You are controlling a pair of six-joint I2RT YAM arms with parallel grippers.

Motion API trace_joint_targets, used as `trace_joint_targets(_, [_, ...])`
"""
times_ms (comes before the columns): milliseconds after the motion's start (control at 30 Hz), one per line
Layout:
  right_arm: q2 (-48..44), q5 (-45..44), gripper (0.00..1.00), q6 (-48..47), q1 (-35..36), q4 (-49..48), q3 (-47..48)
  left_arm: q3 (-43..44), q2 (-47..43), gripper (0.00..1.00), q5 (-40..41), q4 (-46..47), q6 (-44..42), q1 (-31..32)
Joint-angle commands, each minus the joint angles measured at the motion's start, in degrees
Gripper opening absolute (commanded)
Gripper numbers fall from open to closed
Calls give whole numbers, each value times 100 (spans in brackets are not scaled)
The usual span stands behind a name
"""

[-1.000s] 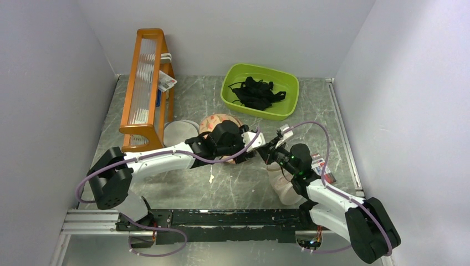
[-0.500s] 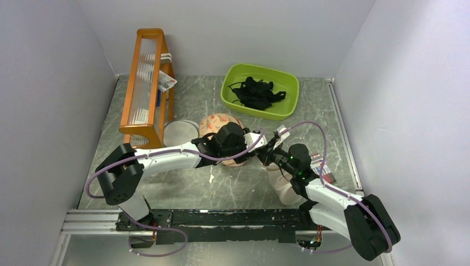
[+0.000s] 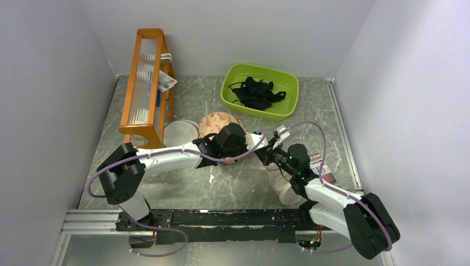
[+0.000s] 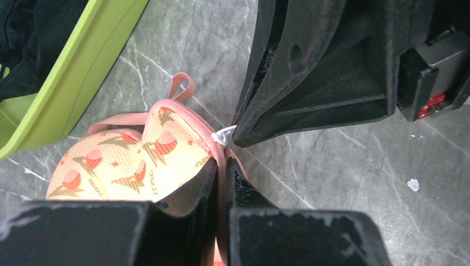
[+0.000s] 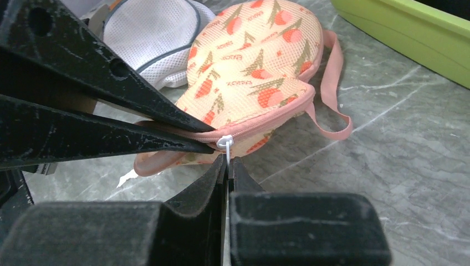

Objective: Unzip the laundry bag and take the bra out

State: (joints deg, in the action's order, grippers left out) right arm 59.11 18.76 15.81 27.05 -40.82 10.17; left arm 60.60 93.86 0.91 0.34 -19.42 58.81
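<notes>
Pinching the soft, light laundry bag's [image 5: 255, 61] pink edging [image 4: 178, 104] with left gripper [image 4: 223, 166]; clamping its white zip pull [image 5: 224, 142] with right gripper [image 5: 227, 163].

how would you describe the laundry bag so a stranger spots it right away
Start at the green tub at the back. Just in front of it, towards the arms, lies the laundry bag. It is the peanut-shaped pouch with an orange leaf print and pink zip edging, unlike the plain white mesh disc beside it.

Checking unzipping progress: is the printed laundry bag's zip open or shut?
Shut, as far as shown: the pink edging of the laundry bag runs closed to the white zip pull, pinched in the right gripper.
</notes>
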Motion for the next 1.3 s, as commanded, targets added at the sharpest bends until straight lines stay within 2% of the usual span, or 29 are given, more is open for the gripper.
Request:
trace_joint_targets(0, [-34,-539,0,-53,29,147,127,149,-248,13,150,-72,-228,9])
trace_joint_targets(100, [-77,-945,0,-24,28,318,132,160,-309,7,61,-148,-274,14])
trace_joint_targets(267, [-30,-1600,0,140,20,606,206,147,-484,7,60,-244,-311,53])
trace_joint_targets(433, [417,-1998,0,289,-9,908,502,-78,-821,7,-113,-182,-496,153])
trace_joint_targets(567, [668,-1965,0,327,-65,902,569,-355,-930,7,162,121,-511,194])
trace_joint_targets(667, [528,-1443,0,109,-64,698,498,-262,-756,11,424,21,-505,201])
trace_joint_targets(733, [368,-951,0,-12,-60,277,283,-167,-706,24,410,-104,-495,201])
trace_joint_targets(833, [193,-560,0,-82,-46,126,213,-174,-768,57,58,-164,-494,201])
trace_joint_targets(900, [156,-397,0,-100,-34,20,169,-244,-882,70,-263,-134,-440,201])
trace_joint_targets(1000, [182,-189,0,-70,-33,-126,119,-330,-970,77,-548,52,-323,203])
trace_joint_targets(1133, [213,116,0,-67,37,-279,98,-193,-847,76,-638,-114,-290,202])
trace_joint_targets(1267, [282,217,0,-65,54,-375,112,-54,-569,74,-122,-148,-209,197])
